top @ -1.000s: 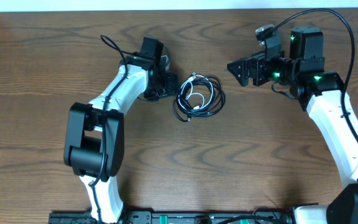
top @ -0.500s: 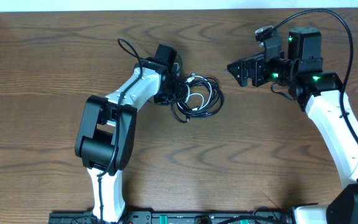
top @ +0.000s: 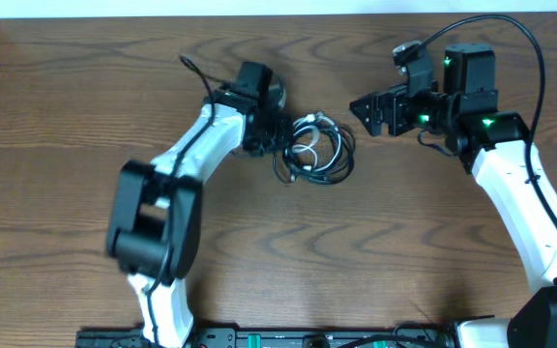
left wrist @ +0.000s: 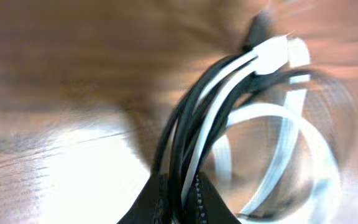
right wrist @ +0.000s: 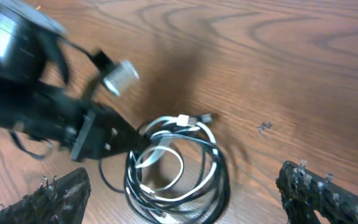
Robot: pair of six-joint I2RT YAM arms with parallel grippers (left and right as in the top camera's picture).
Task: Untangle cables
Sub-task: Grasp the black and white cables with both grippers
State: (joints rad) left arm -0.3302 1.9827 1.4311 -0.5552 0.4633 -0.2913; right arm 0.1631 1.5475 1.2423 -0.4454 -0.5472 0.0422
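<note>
Cables (top: 317, 153): a loose coil on the far middle of the tabletop (top: 66, 116), slightly wider left to right, silver plug ends at its far edge. Left tool (top: 275, 141) is clamped on the coil's left strands. Right tool (top: 367, 111) stands apart, near the coil, not touching. The surface is brown wood grain, with a pale band (top: 162, 8) beyond the far edge.

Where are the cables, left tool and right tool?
cables (left wrist: 183, 130), left wrist view, on the black strands mid-bundle.
left tool (left wrist: 180, 196), left wrist view, between its shut fingertips.
right tool (top: 366, 110), overhead view, between its open fingertips.
</note>
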